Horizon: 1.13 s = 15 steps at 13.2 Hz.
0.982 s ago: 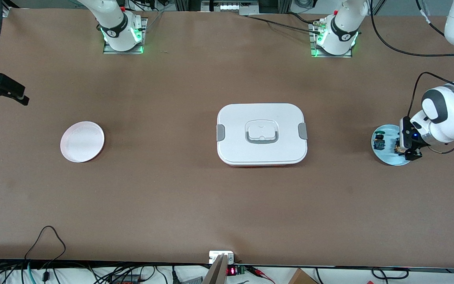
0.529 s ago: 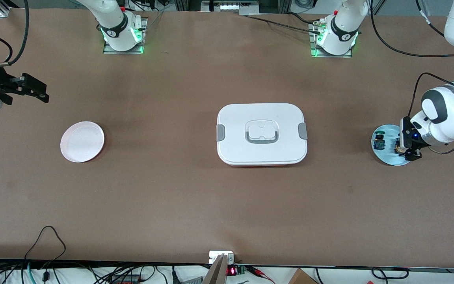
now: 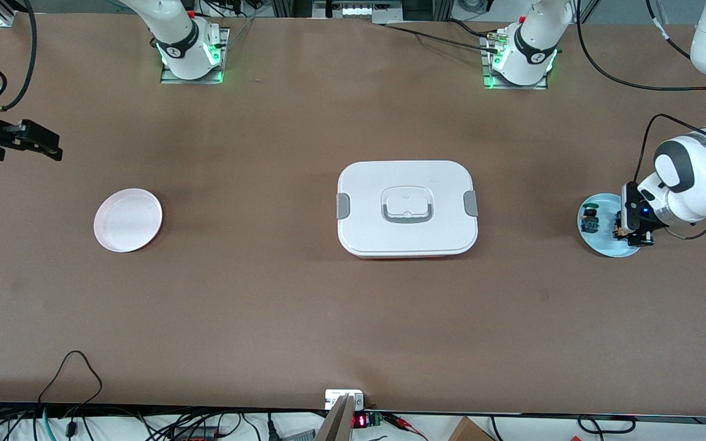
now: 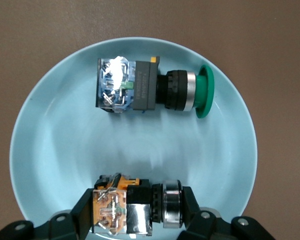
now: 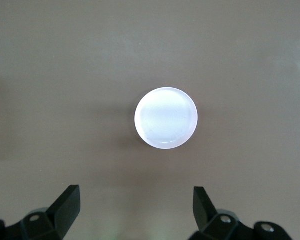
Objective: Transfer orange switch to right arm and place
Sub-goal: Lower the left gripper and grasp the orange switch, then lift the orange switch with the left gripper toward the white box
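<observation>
The orange switch (image 4: 132,210) lies between the fingers of my left gripper (image 4: 137,212), which is shut on it, one finger at each end. It is at or just above the light blue plate (image 4: 55,150). In the front view the left gripper (image 3: 630,234) is over that plate (image 3: 601,246) at the left arm's end of the table. The orange switch (image 3: 618,231) shows there as a speck. My right gripper (image 3: 37,142) is open and empty, up in the air near the pink plate (image 3: 127,219). The right wrist view shows its spread fingers (image 5: 65,207) and the pink plate (image 5: 166,118).
A second switch with a blue body and green cap (image 4: 150,90) lies on the blue plate beside the orange one; it also shows in the front view (image 3: 589,219). A white lidded box (image 3: 407,208) sits mid-table. Cables run along the table edge nearest the front camera.
The right gripper swung toward the table's middle, then drew back a little. The left gripper, shut on the orange switch, shifted slightly over the blue plate.
</observation>
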Motion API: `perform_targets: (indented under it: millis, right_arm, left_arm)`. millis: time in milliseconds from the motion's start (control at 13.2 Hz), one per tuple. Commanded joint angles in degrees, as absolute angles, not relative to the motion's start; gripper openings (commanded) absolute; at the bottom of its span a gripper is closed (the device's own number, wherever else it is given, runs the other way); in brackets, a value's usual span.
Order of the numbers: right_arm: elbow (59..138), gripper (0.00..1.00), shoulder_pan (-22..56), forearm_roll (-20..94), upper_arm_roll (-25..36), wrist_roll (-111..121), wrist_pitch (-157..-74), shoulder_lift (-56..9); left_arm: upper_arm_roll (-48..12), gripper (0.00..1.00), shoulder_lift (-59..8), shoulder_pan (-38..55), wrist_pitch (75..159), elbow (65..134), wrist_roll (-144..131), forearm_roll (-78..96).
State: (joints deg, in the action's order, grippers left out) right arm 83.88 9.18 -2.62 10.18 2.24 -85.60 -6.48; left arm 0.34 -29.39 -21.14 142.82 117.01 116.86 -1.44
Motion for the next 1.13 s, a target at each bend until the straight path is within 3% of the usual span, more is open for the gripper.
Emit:
perform_targets:
  millis: [0,76,302,831,1058]
  right_arm:
    - [83.8,1.00,8.0,-2.8,10.0,1.8,-85.3,-6.5]
    - [83.8,1.00,7.7,-3.2,10.0,1.8,-85.2,-6.5]
    - [83.9,1.00,7.9,-4.2,9.9,1.7,-85.0,-6.6]
    - [83.8,1.00,7.9,-3.5,9.8,1.7,-87.5,-8.2]
    - [83.8,1.00,7.9,-3.6,9.8,1.9,-88.8,-8.3]
  left_arm:
    - [-1.1,0.07,-29.8,-22.1,143.1,115.7,119.9,-1.3]
    - [-1.1,0.00,-29.7,-22.2,142.9,115.5,120.1,-1.2]
    - [-1.3,0.00,-28.0,-22.1,138.5,114.0,120.1,-1.1]
    - [-4.2,0.00,-26.2,-22.2,107.7,100.1,120.1,13.3]
    - [-7.1,0.00,-27.1,-21.8,93.8,95.7,119.3,28.9]
